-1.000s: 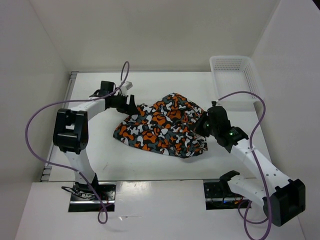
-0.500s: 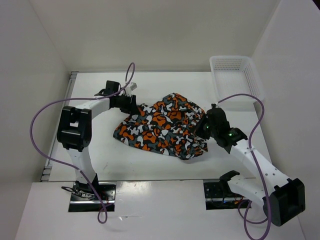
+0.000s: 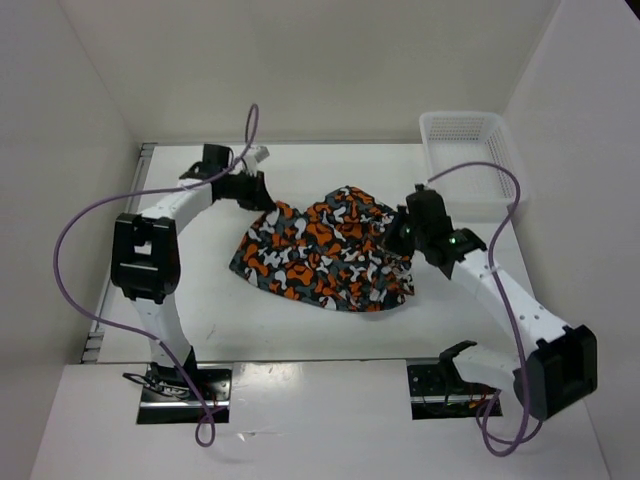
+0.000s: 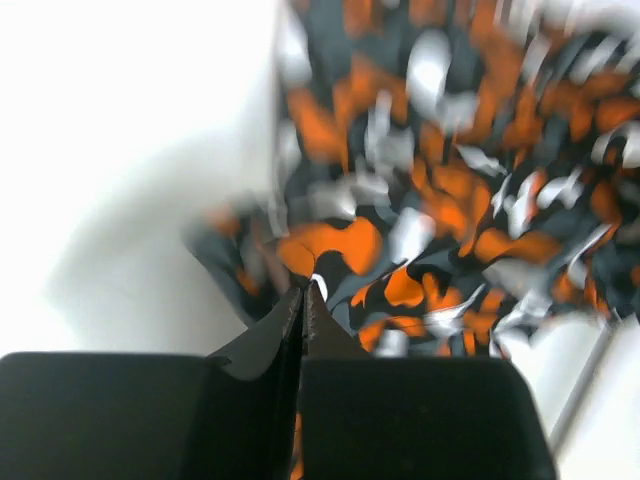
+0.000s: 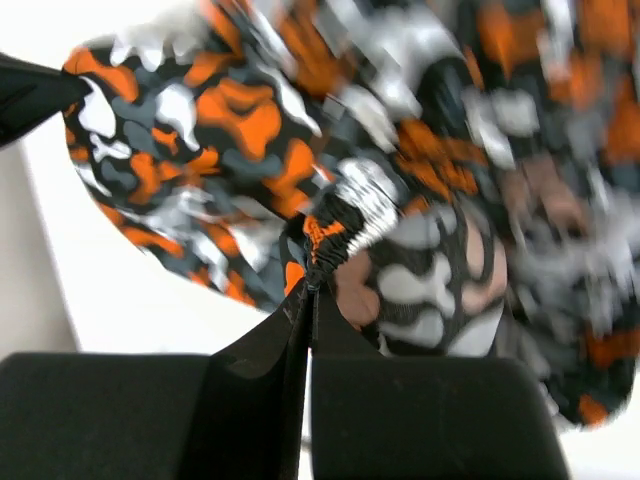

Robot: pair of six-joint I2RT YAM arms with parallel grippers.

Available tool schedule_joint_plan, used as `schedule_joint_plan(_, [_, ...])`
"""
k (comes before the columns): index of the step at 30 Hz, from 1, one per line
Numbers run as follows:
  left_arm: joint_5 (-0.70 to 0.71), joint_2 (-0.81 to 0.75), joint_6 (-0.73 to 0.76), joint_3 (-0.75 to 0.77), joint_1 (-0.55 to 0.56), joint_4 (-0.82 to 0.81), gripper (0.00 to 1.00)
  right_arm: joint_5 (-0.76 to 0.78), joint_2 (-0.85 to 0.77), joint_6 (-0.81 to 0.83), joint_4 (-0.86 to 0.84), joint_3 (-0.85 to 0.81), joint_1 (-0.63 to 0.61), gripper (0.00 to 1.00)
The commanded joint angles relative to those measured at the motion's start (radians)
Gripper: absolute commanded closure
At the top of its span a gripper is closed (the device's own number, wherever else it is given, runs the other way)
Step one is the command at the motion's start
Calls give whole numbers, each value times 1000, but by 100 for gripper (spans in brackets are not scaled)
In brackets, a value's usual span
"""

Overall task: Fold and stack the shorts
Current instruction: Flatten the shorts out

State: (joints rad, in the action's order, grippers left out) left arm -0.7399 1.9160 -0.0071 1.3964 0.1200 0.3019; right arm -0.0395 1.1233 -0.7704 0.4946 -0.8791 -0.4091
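Observation:
The camouflage shorts lie crumpled in the middle of the table, orange, grey, black and white. My left gripper is at their far left corner, jaws shut, pinching the fabric edge; in its wrist view the left gripper shows no gap. At the right side of the heap my right gripper is shut on the shorts. In the right wrist view the right gripper pinches the gathered elastic waistband, and cloth hangs blurred around it.
A white mesh basket stands at the back right corner of the table, just beyond the right arm. Purple cables loop over both arms. White walls close in the table on the left, back and right.
My left gripper has closed on the shorts' left corner and shifted toward the back. The right arm has moved slightly back with its grip, bunching the cloth.

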Motion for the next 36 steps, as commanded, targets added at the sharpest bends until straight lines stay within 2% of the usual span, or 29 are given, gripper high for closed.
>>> schedule_joint_plan(1, [-74, -61, 7, 227, -72, -46, 100, -48, 117, 89, -103, -225, 58, 99])
schedule_joint_plan(2, [-75, -37, 7, 296, -72, -46, 100, -75, 219, 124, -103, -356, 103, 99])
schedule_joint_plan(3, [-64, -23, 7, 460, -86, -11, 100, -101, 274, 138, -103, -436, 122, 99])
schedule_joint_plan(4, [-55, -8, 7, 543, -95, 12, 100, -143, 327, 151, -90, -525, 139, 99])
schedule_joint_plan(5, [-55, 18, 7, 615, -109, 25, 100, -158, 378, 172, -73, -717, 151, 100])
schedule_joint_plan(7, [-75, 29, 7, 795, -173, 25, 100, -181, 512, 183, -13, -918, 161, 100])
schedule_joint_plan(8, [-88, 41, 7, 849, -196, 25, 100, -197, 548, 194, 8, -1105, 161, 100])
schedule_joint_plan(10, [-88, 41, 7, 982, -271, 34, 100, -197, 644, 194, 80, -1344, 161, 100])
schedule_joint_plan(13, [-121, 41, 7, 1091, -364, 112, 100, -188, 699, 218, 184, -1532, 161, 100])
schedule_joint_plan(14, [-121, 41, 7, 1125, -381, 123, 100, -178, 699, 238, 202, -1532, 161, 100])
schedule_joint_plan(15, [-131, 13, 7, 1088, -411, 112, 100, -168, 676, 238, 211, -1532, 161, 100])
schedule_joint_plan(17, [-144, -81, 7, 962, -422, 33, 100, -136, 612, 249, 164, -1377, 161, 100])
schedule_joint_plan(18, [-144, -113, 7, 813, -437, -2, 100, -135, 518, 249, 126, -1291, 179, 100])
schedule_joint_plan(19, [-154, -179, 7, 737, -453, -54, 100, -135, 468, 238, 58, -1106, 194, 100])
schedule_joint_plan(20, [-154, -210, 7, 663, -463, -66, 100, -179, 420, 221, 29, -1012, 217, 100])
schedule_joint_plan(21, [-164, -272, 7, 506, -485, -66, 100, -215, 326, 191, -2, -816, 277, 100])
schedule_joint_plan(23, [-176, -339, 7, 320, -503, -99, 100, -297, 241, 178, -68, -633, 325, 100])
schedule_joint_plan(24, [-176, -401, 7, 226, -503, -118, 100, -298, 206, 168, -68, -477, 338, 99])
schedule_joint_plan(26, [-179, -440, 7, 5, -514, -106, 100, -342, 135, 155, -77, -347, 349, 91])
schedule_joint_plan(28, [-179, -471, 7, -80, -514, -34, 100, -342, 125, 164, -87, -201, 331, 69])
schedule_joint_plan(29, [-149, -471, 7, -142, -487, -20, 75, -327, 139, 164, -87, -143, 331, 56])
schedule_joint_plan(30, [-148, -471, 7, -167, -473, -20, 39, -317, 154, 164, -87, -126, 331, 54])
schedule_joint_plan(31, [-148, -457, 7, -180, -459, -39, 19, -316, 180, 164, -96, -117, 331, 54])
schedule_joint_plan(33, [-148, -384, 7, -147, -436, 40, 8, -316, 190, 164, -96, -116, 331, 54])
schedule_joint_plan(36, [-86, -403, 7, -174, -436, 54, 5, -298, 141, 175, -56, -115, 322, 54])
